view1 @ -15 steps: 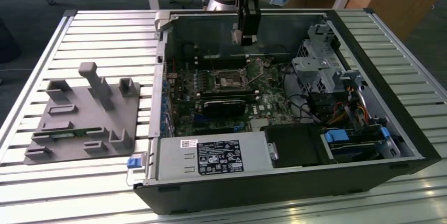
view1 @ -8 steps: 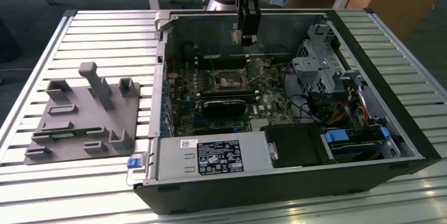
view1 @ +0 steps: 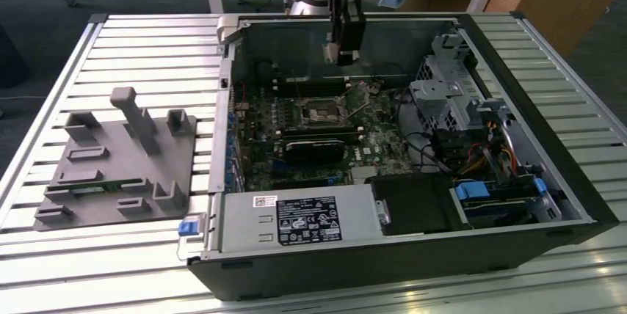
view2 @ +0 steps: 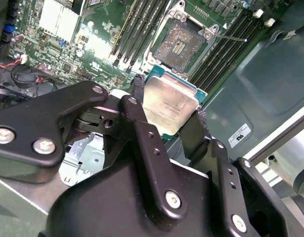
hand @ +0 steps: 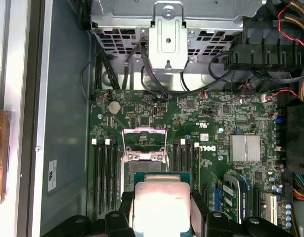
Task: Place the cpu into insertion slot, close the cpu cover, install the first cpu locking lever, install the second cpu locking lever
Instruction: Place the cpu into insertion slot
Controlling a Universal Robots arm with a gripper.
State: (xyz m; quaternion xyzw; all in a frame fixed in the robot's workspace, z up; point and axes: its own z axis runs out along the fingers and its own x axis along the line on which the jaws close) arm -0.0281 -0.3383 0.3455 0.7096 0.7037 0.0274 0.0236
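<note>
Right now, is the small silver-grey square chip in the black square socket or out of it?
Out. The gripper holds the silver-grey square cpu between its jaws; the black square insertion slot beyond it is empty.

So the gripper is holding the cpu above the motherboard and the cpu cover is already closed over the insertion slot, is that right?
Not quite: the first wrist view shows the cpu cover raised open, with the insertion slot uncovered. The gripper does hold the cpu above the motherboard.
</note>
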